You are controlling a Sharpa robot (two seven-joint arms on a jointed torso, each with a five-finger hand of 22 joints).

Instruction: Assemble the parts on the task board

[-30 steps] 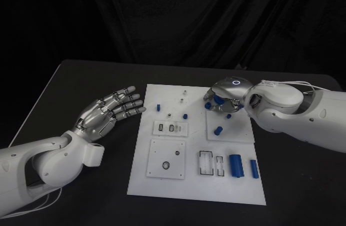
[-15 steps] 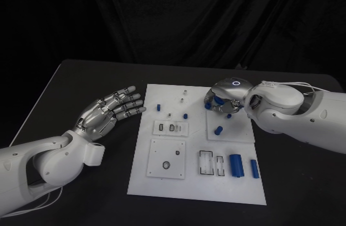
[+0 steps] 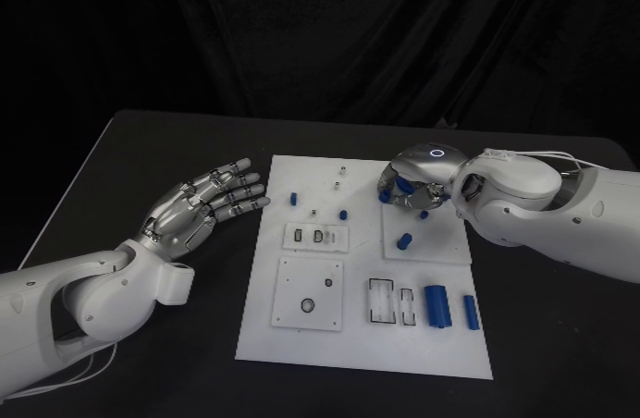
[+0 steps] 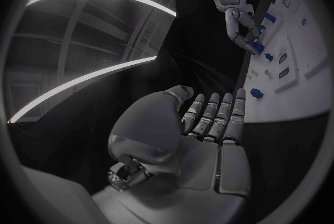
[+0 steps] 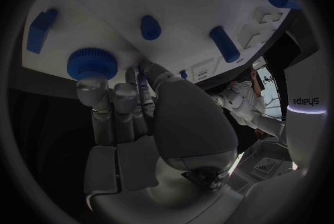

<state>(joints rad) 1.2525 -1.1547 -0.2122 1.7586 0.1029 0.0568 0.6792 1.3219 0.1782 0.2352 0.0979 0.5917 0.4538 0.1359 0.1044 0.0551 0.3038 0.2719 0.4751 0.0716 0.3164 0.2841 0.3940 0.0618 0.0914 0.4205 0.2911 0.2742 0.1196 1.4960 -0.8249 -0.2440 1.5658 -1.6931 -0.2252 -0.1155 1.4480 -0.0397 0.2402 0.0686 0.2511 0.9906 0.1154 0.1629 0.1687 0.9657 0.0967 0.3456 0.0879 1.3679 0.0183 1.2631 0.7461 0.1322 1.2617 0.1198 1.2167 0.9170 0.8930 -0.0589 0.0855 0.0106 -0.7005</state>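
Over the far right part of the flat white rectangular task board (image 3: pixel 358 288), the right silver hand (image 3: pixel 413 183), fingers curled down around a small blue part (image 3: pixel 387 196); whether gripped or merely touched, impossible to tell. Beside those fingertips in the right wrist view, a round blue toothed gear (image 5: pixel 91 63), with blue pegs (image 5: pixel 150 27) standing further along the board. Just off the board's left edge, the left silver hand (image 3: pixel 203 204), palm open, fingers straight and slightly spread, holding nothing. Near the board's front right corner, two blue cylinders (image 3: pixel 437 307) lying side by side.
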